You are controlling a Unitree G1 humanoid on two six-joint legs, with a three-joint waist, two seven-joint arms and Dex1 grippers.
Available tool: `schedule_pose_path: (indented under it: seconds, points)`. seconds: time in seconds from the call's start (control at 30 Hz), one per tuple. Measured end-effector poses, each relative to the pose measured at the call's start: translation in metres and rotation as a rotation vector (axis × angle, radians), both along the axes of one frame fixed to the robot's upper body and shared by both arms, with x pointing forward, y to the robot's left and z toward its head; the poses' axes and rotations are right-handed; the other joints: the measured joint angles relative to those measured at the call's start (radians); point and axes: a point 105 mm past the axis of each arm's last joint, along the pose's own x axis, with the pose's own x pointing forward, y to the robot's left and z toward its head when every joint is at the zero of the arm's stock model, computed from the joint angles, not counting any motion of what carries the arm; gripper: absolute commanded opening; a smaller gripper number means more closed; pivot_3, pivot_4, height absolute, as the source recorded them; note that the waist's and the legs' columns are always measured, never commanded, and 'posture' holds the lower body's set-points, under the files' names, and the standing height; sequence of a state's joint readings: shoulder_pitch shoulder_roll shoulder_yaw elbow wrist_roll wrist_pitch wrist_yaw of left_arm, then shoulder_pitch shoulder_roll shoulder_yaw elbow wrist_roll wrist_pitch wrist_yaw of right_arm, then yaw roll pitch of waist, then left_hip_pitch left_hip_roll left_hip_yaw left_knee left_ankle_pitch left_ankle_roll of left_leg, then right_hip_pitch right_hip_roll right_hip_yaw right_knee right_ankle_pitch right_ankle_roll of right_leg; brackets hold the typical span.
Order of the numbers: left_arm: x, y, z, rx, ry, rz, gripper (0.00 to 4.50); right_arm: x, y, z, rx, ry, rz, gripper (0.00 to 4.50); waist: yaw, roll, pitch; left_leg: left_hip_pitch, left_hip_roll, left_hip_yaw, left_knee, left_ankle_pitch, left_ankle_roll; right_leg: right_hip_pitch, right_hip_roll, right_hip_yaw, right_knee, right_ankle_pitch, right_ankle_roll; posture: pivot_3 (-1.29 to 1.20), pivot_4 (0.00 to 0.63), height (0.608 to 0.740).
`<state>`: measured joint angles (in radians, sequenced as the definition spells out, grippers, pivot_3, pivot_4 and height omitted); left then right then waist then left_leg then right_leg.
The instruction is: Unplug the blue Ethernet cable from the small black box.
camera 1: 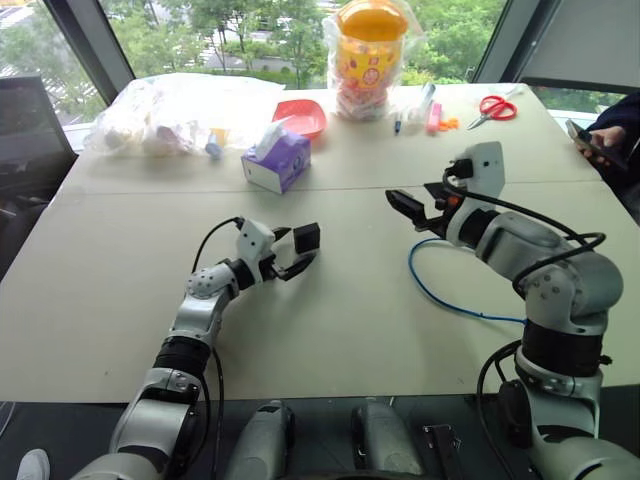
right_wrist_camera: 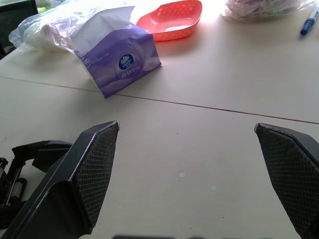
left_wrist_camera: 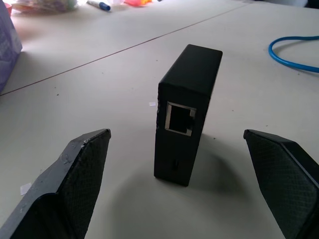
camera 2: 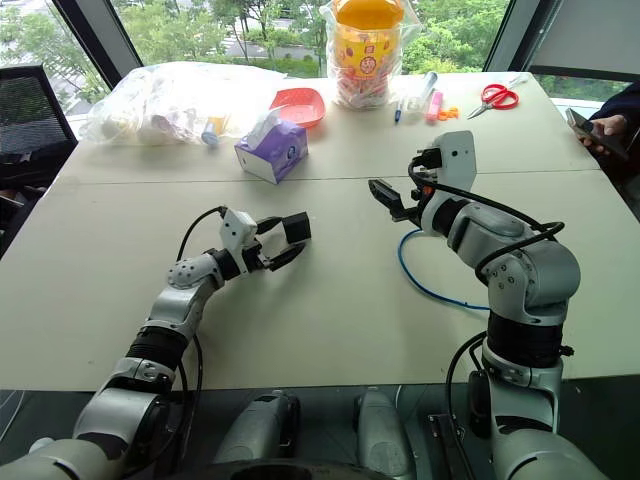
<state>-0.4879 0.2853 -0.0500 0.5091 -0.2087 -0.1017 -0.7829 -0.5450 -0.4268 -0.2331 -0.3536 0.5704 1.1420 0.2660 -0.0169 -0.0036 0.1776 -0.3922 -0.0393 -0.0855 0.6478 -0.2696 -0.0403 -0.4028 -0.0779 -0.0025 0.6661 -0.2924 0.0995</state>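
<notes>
Already the small black box (left_wrist_camera: pixel 187 114) stands alone, its port empty; the blue Ethernet cable (camera 1: pixel 440 295) lies apart. Both the left gripper (left_wrist_camera: pixel 187 189) and the right gripper (right_wrist_camera: pixel 199 174) gape wide, holding nothing, so retreat gently without toppling the box.

Small black box (left_wrist_camera: pixel 187 99) seen matte black. Ethernet cable (camera 1: pixel 440 295) bright blue. Tissue box (right_wrist_camera: pixel 119 62) purple, white tissue. Tray (right_wrist_camera: pixel 172 20) red, white-dotted. Scissors (camera 1: pixel 492 108) red-handled. Container (camera 1: pixel 368 55) yellow-orange. Table (camera 1: pixel 340 330) beige. Finger pads (right_wrist_camera: pixel 97 169) black, cross-hatched.

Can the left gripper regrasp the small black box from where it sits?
Probably yes: the small black box stands upright on the table between the open left gripper's fingers, nothing in between, its port empty.
</notes>
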Motion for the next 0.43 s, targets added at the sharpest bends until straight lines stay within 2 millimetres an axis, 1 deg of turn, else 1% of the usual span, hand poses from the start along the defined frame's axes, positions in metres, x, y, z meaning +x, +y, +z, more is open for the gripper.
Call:
schedule_pose_path:
  seconds: [0.07,0.13,0.17,0.27,0.43]
  points:
    - [0.002,0.011,0.006,0.007,-0.005,0.023,4.37,-0.007,-0.001,-0.011,-0.041,0.030,0.029,4.50,0.001,0.000,0.000,0.000,0.000,0.000,0.000,0.000,0.000,0.000,0.000,0.000,0.000,0.000,0.000,0.00,0.150,0.740]
    - [0.003,0.025,0.019,0.008,-0.019,0.046,4.37,-0.022,-0.002,-0.029,-0.103,0.086,0.086,4.50,0.004,0.000,0.000,-0.001,0.000,0.000,0.000,-0.001,0.001,0.000,0.000,0.000,-0.001,0.000,0.000,0.00,0.150,0.740]
    - [0.003,0.031,0.025,0.005,-0.025,0.057,4.37,-0.027,-0.002,-0.034,-0.114,0.105,0.108,4.50,0.003,0.000,0.000,-0.001,0.000,0.001,0.000,-0.001,0.001,0.000,-0.001,0.000,-0.001,0.000,0.000,0.00,0.150,0.740]
    - [-0.003,0.040,0.039,-0.001,-0.026,0.052,4.37,-0.045,-0.006,-0.041,-0.160,0.134,0.183,4.50,0.003,0.000,0.000,-0.001,0.000,0.001,0.001,-0.001,0.002,0.001,-0.001,0.000,-0.002,0.000,0.000,0.00,0.150,0.740]
    - [-0.019,0.050,0.042,0.023,0.016,0.025,4.37,-0.059,-0.013,-0.040,-0.200,0.155,0.246,4.50,0.002,0.000,0.000,0.000,0.000,0.000,0.000,-0.001,0.002,0.002,0.000,0.000,-0.001,0.000,0.000,0.00,0.150,0.740]
